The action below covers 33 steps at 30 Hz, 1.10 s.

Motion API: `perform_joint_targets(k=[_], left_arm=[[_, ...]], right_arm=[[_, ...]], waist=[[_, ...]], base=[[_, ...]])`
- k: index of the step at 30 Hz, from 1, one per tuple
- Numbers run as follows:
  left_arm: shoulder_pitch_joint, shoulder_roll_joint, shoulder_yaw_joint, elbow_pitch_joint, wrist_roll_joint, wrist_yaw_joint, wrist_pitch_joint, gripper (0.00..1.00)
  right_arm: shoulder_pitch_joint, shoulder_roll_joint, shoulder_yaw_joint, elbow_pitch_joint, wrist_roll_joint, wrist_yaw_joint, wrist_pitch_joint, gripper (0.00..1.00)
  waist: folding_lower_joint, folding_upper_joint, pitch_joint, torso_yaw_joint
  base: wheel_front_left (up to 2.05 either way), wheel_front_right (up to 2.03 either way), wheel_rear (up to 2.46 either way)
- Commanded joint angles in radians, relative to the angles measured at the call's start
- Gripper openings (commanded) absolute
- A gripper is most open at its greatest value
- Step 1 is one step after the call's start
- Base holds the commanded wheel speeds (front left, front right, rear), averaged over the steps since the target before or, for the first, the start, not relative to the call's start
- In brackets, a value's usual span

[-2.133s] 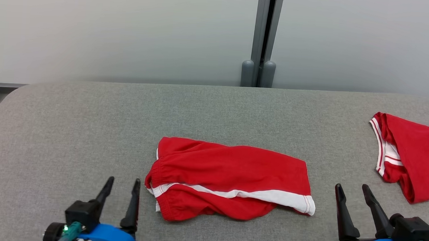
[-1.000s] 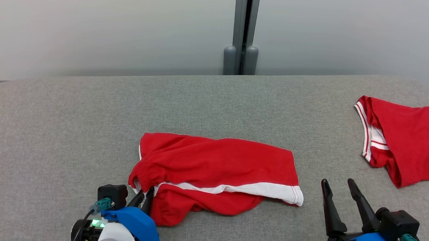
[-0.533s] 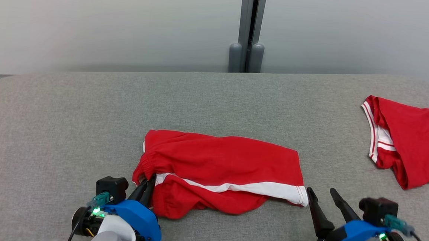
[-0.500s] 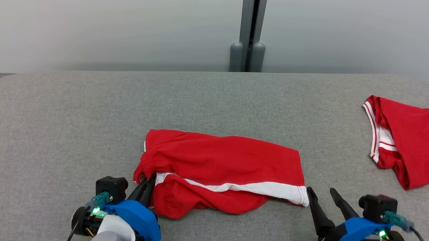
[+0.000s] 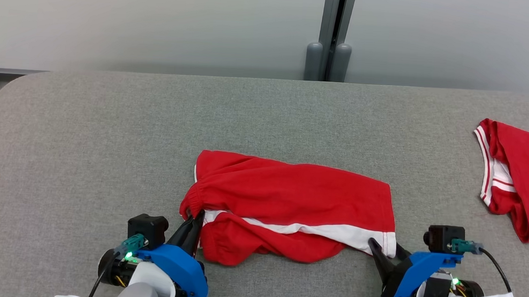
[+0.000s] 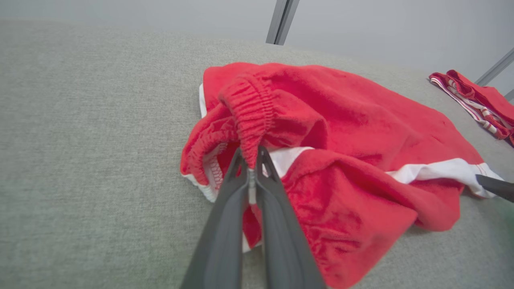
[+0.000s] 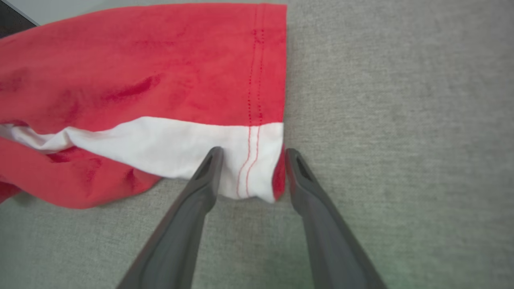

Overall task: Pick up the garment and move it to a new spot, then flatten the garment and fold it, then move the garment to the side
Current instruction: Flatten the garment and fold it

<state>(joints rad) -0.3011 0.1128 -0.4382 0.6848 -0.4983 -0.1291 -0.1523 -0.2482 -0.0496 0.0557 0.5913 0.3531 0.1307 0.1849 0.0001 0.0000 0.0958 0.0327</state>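
1. Red shorts (image 5: 289, 200) (image 6: 361, 132) (image 7: 140, 72) with a white stripe lie rumpled, mid-table near the front edge, waistband (image 6: 251, 108) to the robot's left, leg hem to the right. Same lie as in the earlier frames; not lifted.
2. Left gripper (image 5: 193, 220) (image 6: 251, 156) is clamped on the waistband, and the left wrist view shows elastic bunched between the closed tips. Two seconds ago it was spread and clear of the cloth, front-left. A second ago it was at the waistband, and it has been pinched on it since half a second ago.
3. Right gripper (image 5: 386, 250) (image 7: 253, 155) has its jaws apart, straddling the white hem corner (image 7: 257, 176), one finger on the white cloth, the other just off the hem edge. The corner is not squeezed. Half a second ago it was beside the corner, and earlier it was well clear to the right. The gap looks a bit narrower than before.
4. Grey fabric table (image 5: 109, 134) is under everything.
5. Second red garment, a jersey (image 5: 519, 182) (image 6: 474, 98) with white trim, is at the right edge, well apart from the shorts and untouched. Its shift in the head view is camera motion, as with the grey post (image 5: 330, 33) behind the table.
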Motion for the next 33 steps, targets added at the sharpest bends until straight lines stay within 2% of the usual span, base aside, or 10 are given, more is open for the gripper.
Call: perform_joint_targets(k=[1, 2, 4, 5, 12, 15, 19, 28, 30, 33], left_arm=[[0.004, 0.002, -0.009, -0.006, -0.005, -0.002, 0.000, 0.00], [0.005, 0.004, -0.010, -0.008, -0.008, -0.002, 0.000, 0.00], [0.007, 0.007, -0.012, -0.011, -0.011, -0.002, -0.001, 0.00], [0.009, 0.008, -0.013, -0.013, -0.013, -0.002, 0.000, 0.00], [0.009, 0.017, 0.005, -0.048, -0.038, -0.002, -0.034, 0.00], [0.013, 0.019, 0.016, -0.134, -0.095, -0.002, -0.046, 0.00], [0.026, 0.048, 0.006, -0.293, -0.198, -0.002, -0.018, 0.00], [0.048, 0.161, 0.061, -0.699, -0.420, 0.007, 0.159, 0.00], [0.037, 0.170, 0.067, -0.732, -0.443, 0.010, 0.185, 0.00], [-0.030, 0.219, 0.077, -0.801, -0.468, 0.023, 0.281, 0.00]], right_arm=[[-0.021, -0.002, 0.004, 0.022, 0.000, 0.000, 0.001, 0.67], [-0.025, -0.002, 0.007, 0.035, 0.001, 0.000, 0.006, 0.44], [-0.036, -0.001, 0.012, 0.051, 0.004, 0.000, 0.003, 0.28], [-0.041, -0.001, 0.015, 0.056, 0.005, 0.000, -0.001, 0.00], [-0.059, -0.002, 0.008, -0.002, -0.004, 0.000, -0.069, 0.00], [-0.038, -0.002, -0.006, -0.102, -0.001, 0.000, -0.081, 0.00], [0.006, -0.002, -0.021, -0.261, 0.025, 0.000, -0.045, 0.00], [0.089, -0.001, -0.093, -0.694, 0.019, 0.000, 0.108, 0.00], [0.084, -0.002, -0.098, -0.727, 0.026, 0.000, 0.126, 0.00], [0.032, -0.024, -0.103, -0.795, 0.031, 0.000, 0.182, 0.00]], waist=[[-0.0001, 0.0000, 0.001, 0.001], [-0.0001, 0.0000, 0.001, 0.001], [-0.0001, 0.0000, 0.000, 0.000], [-0.0001, 0.0000, 0.000, -0.001], [-0.0001, 0.0000, -0.009, -0.008], [-0.0001, 0.0000, -0.017, -0.012], [-0.0001, 0.0000, -0.026, -0.018], [-0.0001, 0.0000, -0.010, -0.042], [-0.0001, 0.0000, -0.004, -0.045], [-0.0001, 0.0000, 0.033, -0.055]], base=[[0.00, 0.00, 0.00], [0.00, 0.00, 0.00], [0.00, 0.00, 0.00], [0.00, 0.00, 0.00], [0.00, 0.00, 0.00], [0.00, 0.00, 0.00], [0.00, 0.00, 0.00], [0.00, 0.00, 0.00], [0.00, 0.00, 0.00], [0.00, 0.00, 0.00]])
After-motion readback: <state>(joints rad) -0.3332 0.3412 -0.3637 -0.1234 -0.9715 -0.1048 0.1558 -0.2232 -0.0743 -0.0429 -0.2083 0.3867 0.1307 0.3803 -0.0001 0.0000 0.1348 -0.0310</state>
